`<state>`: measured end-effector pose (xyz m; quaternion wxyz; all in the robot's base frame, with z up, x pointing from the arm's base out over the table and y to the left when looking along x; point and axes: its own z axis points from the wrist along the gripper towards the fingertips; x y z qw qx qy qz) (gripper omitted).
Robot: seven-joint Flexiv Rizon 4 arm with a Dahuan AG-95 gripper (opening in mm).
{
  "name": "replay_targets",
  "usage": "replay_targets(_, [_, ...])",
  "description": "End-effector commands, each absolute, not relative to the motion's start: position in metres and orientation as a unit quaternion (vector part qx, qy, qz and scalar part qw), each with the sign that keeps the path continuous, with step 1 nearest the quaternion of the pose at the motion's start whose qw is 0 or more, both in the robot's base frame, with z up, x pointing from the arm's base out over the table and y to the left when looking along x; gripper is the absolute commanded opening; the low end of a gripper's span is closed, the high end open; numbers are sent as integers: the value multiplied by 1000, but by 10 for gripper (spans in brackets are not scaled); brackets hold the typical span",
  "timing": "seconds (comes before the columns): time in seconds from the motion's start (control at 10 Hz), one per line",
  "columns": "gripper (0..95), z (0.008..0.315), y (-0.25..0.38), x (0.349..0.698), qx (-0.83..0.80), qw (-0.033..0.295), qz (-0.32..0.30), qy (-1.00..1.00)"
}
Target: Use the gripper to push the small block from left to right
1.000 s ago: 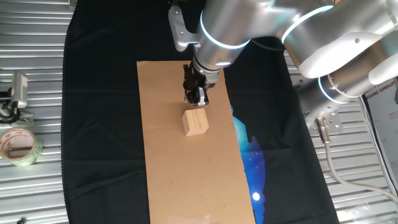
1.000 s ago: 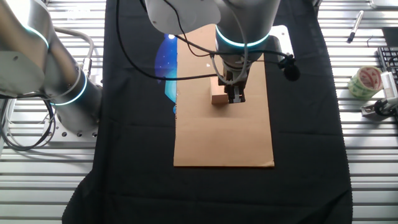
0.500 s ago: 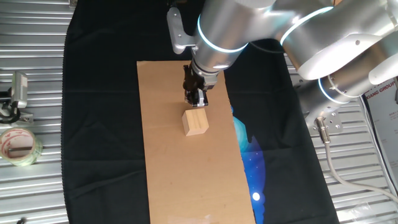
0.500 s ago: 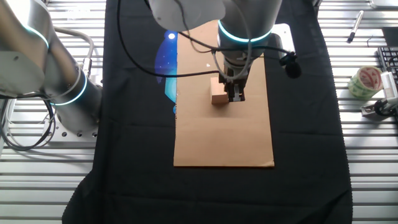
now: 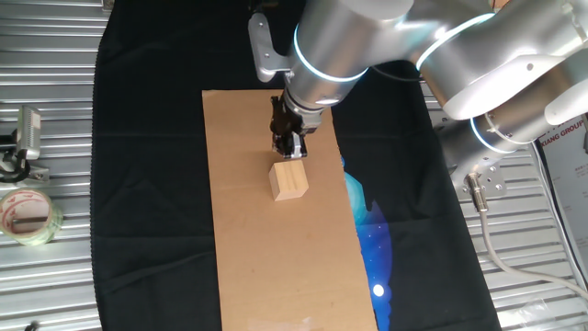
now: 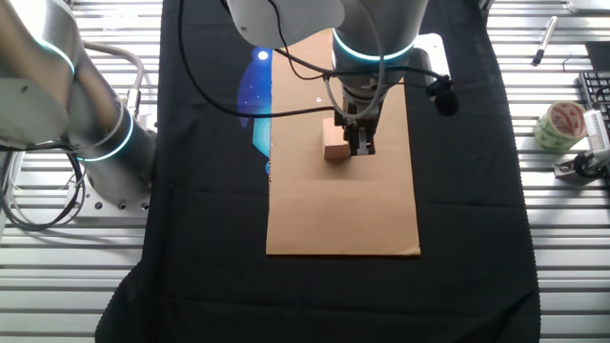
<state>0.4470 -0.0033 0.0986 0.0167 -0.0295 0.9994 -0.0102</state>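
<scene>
You are setting the gripper point(image 5: 292, 150), its fingers seemingly together, right beside the small block point(image 5: 288, 180) near the middle of the cardboard sheet point(image 5: 248, 248). Keep the tip low and centred on the block's face, pushing slowly so it slides without twisting.

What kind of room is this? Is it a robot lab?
Probably a robot lab or workshop. A big silver arm with a gripper works beside a small block on a metal table, with a tape roll nearby.
</scene>
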Motion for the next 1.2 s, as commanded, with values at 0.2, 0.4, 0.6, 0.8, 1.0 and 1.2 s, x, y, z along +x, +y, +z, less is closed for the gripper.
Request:
replay_targets(0.2, [0,98,-3,448,-10,16,-7,1000])
replay_targets(0.4, [0,98,-4,448,13,17,-5,1000])
replay_targets(0.6, [0,99,-7,447,17,16,-3,1000])
replay_targets(0.8, [0,96,-11,443,10,18,-3,1000])
replay_targets(1.0, [0,93,-16,434,0,25,-3,1000])
replay_targets(1.2, [0,90,-17,426,2,29,-4,1000])
